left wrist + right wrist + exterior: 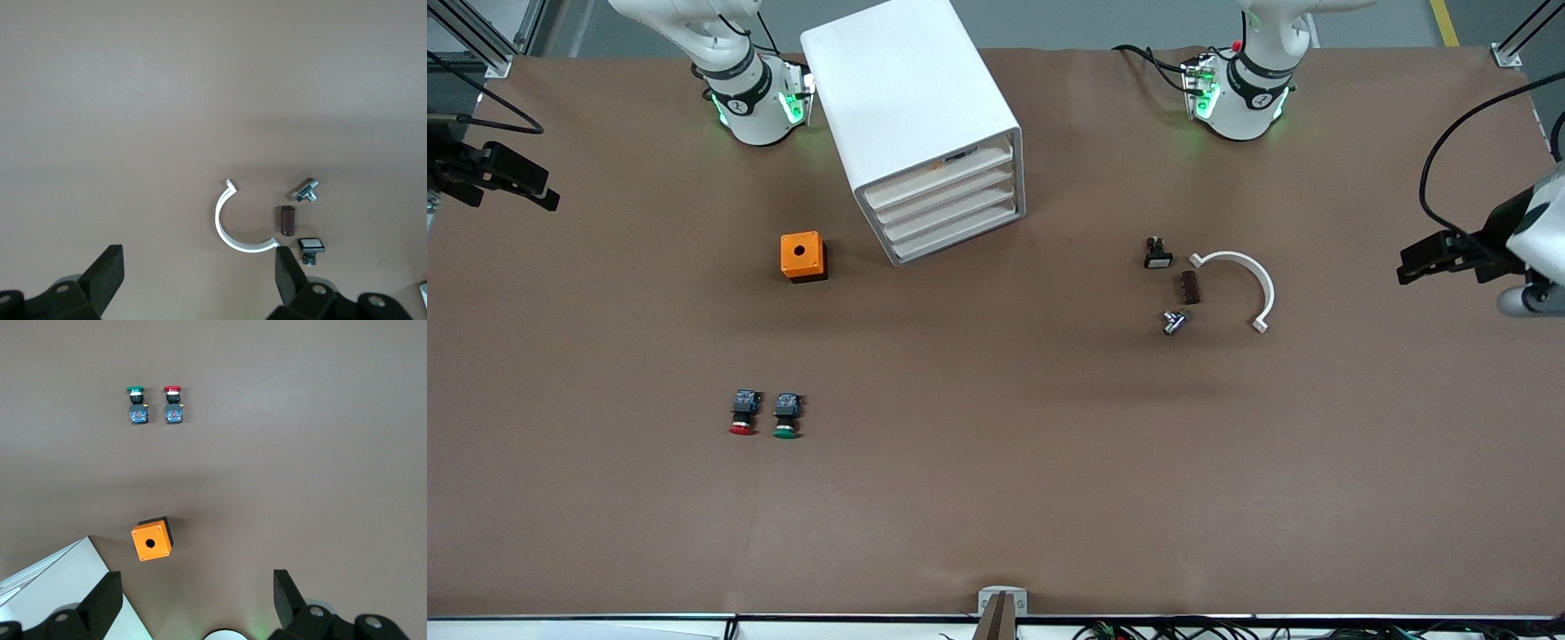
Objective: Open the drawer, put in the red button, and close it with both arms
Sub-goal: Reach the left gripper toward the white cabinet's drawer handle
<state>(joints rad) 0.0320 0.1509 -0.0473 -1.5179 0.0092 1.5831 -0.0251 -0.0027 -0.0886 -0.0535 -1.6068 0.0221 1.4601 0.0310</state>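
The red button [743, 415] lies on the table [996, 498] just beside the green button [786, 416], nearer the front camera than the orange box [803, 257] and well apart from both claws. The drawer cabinet [920, 124] has all its drawers closed. The right gripper [197, 603] hangs open and empty above the orange box's area. The left gripper [200, 280] waits open near the white curved clip [230, 223].

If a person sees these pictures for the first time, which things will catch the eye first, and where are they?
The big white drawer cabinet stands between the two arm bases, all drawers shut. An orange box with a hole sits beside it, toward the right arm's end. Nearer the front camera lie the red button and a green button, side by side. Both tools, left and right, wait open at the table's ends.
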